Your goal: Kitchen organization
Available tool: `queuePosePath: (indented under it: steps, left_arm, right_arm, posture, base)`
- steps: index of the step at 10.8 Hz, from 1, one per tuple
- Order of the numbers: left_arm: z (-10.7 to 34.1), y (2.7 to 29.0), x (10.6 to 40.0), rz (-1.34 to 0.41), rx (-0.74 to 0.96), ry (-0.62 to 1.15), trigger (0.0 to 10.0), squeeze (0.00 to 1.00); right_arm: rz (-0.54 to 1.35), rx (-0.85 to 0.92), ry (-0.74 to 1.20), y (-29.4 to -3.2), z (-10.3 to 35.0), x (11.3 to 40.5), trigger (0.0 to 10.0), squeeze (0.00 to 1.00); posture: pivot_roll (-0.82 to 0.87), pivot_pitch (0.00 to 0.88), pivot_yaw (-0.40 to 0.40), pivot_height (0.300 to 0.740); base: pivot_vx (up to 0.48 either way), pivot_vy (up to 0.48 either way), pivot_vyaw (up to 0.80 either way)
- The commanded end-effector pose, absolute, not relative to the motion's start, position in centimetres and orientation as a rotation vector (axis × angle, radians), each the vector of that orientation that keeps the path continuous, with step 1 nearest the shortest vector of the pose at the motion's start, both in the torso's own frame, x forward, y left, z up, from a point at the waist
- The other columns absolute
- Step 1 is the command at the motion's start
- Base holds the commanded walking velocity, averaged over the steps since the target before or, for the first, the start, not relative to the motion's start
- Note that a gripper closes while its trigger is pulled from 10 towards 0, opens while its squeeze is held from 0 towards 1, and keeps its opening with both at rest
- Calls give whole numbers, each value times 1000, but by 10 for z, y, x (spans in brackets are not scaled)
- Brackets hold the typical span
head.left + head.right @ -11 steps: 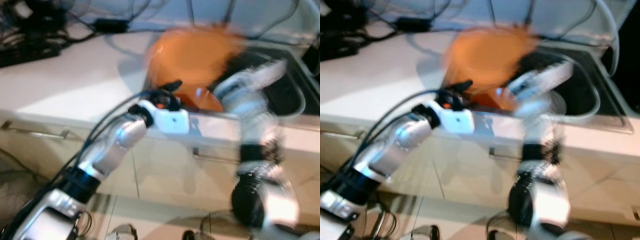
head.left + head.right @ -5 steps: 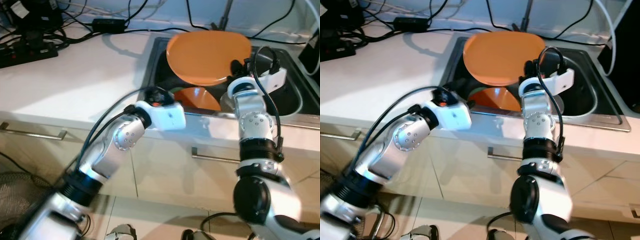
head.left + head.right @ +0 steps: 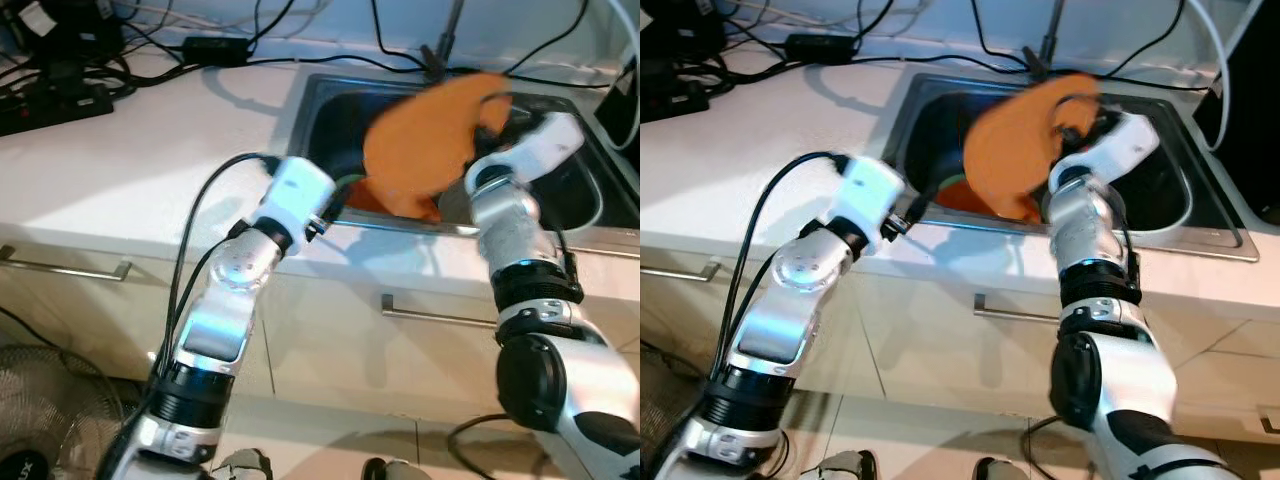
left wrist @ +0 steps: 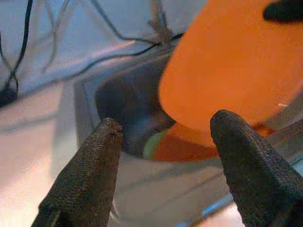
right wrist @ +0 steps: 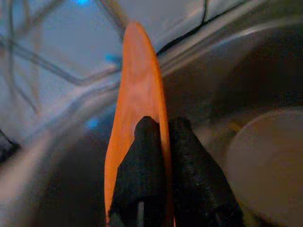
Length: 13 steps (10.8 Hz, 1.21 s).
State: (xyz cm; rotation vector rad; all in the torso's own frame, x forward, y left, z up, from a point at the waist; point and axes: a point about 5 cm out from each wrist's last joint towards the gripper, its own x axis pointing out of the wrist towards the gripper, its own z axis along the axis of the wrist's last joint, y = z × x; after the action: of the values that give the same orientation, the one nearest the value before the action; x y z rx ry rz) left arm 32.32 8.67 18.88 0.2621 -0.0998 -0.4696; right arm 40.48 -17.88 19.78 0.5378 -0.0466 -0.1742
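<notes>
Right gripper [image 5: 161, 142], fingers clamped on the plate [image 3: 425, 150], has tilted it lower over the sink [image 3: 320, 110] (probably placing); left gripper [image 4: 165, 137] has withdrawn, fingers apart.

The sink [image 3: 320, 100] sits in the counter [image 3: 130, 170], with cables [image 3: 250, 45] behind it. A plate [image 3: 420, 145] hangs over the sink, clamped by the right gripper [image 5: 163, 142]. Another dish [image 4: 182, 146] lies in the sink below it. The left gripper [image 4: 165, 142] hovers at the sink's front-left edge, fingers apart. A fan [image 3: 50, 410] stands on the floor at left.
</notes>
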Motion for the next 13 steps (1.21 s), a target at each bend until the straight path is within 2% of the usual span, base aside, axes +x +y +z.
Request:
queuePosePath:
  steps: [1,3,5,6,7,8,9,10,13]
  left_arm:
    - [181,94,321,-431,200,-64,10000,0]
    - [178,97,319,-420,183,-50,10000,0]
    - [174,97,319,-410,152,-31,10000,0]
    - [173,97,318,-410,151,-28,10000,0]
    - [170,97,318,-406,150,-21,10000,0]
    - [169,98,318,-402,145,-20,10000,0]
    - [167,99,319,-380,120,-50,10000,0]
    - [168,100,319,-368,105,-74,10000,0]
    - [165,119,321,-213,65,-183,10000,0]
  right_arm:
    - [-139,404,-81,-174,206,408,10000,0]
    - [-93,280,-24,-167,192,408,10000,0]
    - [-90,235,39,-163,175,406,10000,0]
    - [-77,232,48,-162,173,405,10000,784]
    - [-60,221,51,-160,170,405,10000,1000]
    - [-53,217,49,-159,170,405,10000,706]
    - [-41,190,26,-157,171,404,10000,0]
    - [-46,174,-1,-157,173,404,10000,0]
    - [20,108,-277,-150,193,389,10000,0]
  posture:
    - [107,68,-51,740]
    - [112,67,-53,740]
    - [116,66,-53,740]
    - [115,69,-53,740]
    - [114,70,-52,740]
    - [114,70,-52,740]
    - [111,69,-51,740]
    - [112,71,-50,740]
    - [89,71,-46,740]
  base:
    - [0,0,0]
    - [0,0,0]
    - [0,0,0]
    - [0,0,0]
    - [0,0,0]
    - [0,0,0]
    - [0,0,0]
    - [0,0,0]
    - [0,0,0]
